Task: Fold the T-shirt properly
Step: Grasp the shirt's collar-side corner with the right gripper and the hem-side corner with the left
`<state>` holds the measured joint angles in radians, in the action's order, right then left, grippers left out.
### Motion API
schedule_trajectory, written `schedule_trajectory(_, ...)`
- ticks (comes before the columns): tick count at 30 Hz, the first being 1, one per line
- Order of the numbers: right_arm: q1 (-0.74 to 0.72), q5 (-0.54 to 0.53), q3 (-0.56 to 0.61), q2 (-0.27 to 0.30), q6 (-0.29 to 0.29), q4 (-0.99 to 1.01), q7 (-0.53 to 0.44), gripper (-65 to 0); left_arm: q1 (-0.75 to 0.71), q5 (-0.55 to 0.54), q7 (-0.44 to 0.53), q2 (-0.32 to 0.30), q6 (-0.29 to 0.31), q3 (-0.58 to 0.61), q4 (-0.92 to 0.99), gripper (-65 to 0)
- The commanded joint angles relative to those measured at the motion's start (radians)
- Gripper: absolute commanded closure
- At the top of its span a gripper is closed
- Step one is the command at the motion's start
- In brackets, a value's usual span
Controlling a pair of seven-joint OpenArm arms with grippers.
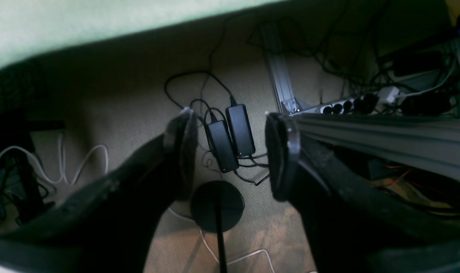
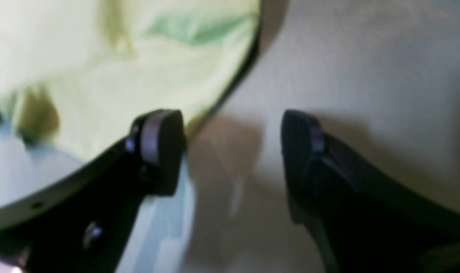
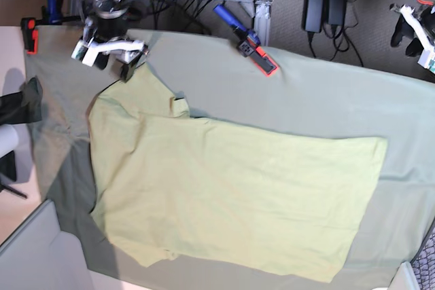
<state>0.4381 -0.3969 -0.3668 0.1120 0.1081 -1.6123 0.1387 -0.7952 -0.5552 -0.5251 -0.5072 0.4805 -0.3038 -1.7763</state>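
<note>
On the cloth [image 3: 312,100], T-shirt [image 3: 231,188] lying lengthwise left to right

Both jaws [image 1: 232,157] open, apart

T-shirt [image 3: 231,181]: plain pale yellow-green, near the right pincer [image 3: 114,59]. Tablecloth [image 3: 326,100] around it: dull grey-green. Right pincer: white and black. Well apart from it, clamp [image 3: 247,41] in blue, black and red. Below the left pincer [image 1: 230,157]: black power adapters [image 1: 240,130], grey-brown speckled floor [image 1: 139,98].
</note>
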Motion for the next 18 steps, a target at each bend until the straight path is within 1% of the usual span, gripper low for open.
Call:
schedule_trajectory(1, -0.009, -0.007, -0.004, -0.005, 0.004, -0.005, 0.01, -40.5, -0.009, -0.008, 0.012, -0.011, 0.006, -0.007, -0.015, -32.7)
schedule_trajectory(6, -0.032, -0.007, 0.0, -0.044, 0.004, -0.003, 0.045, -40.5, -0.009, -0.008, 0.011, -0.018, 0.006, -0.007, -0.015, -32.7)
schedule_trajectory(9, -0.025, -0.003, 0.026, -0.062, 0.005, -0.003, 0.05, -40.3, -0.008, -0.01, 0.011, -0.028, 0.003, -0.007, -0.018, -32.7)
schedule_trajectory(11, -0.025, -0.003, 0.051, -0.066, 0.006, -0.003, 0.05, -40.3, -0.008, -0.021, -0.006, -0.028, 0.003, -0.007, -0.018, -32.7)
schedule_trajectory(12, -0.026, -0.003, 0.064, -0.066, 0.006, -0.003, 0.049, -40.3, -0.008, -0.042, -0.017, -0.028, 0.004, -0.007, -0.018, -33.5)
schedule_trajectory(14, -0.032, -0.001, 0.087, -0.066, 0.005, -0.003, 0.049, -40.3, -0.008, -0.059, -0.022, -0.028, 0.011, -0.013, -0.018, -37.0)
schedule_trajectory(16, -0.04, 0.035, 0.109, -0.066, 0.003, -0.003, 0.048, -40.2, -0.004, -0.059, -0.021, -0.032, 0.014, -0.03, -0.018, -37.6)
schedule_trajectory(17, -0.045, 0.061, 0.119, -0.066, 0.002, -0.003, 0.048, -39.6, -0.003, -0.067, -0.021, -0.044, 0.014, -0.039, -0.018, -37.6)
schedule_trajectory(18, -0.049, 0.087, 0.127, -0.066, 0.0, -0.003, 0.048, -35.6, -0.002, -0.078, -0.019, -0.06, 0.014, -0.047, -0.018, -37.6)
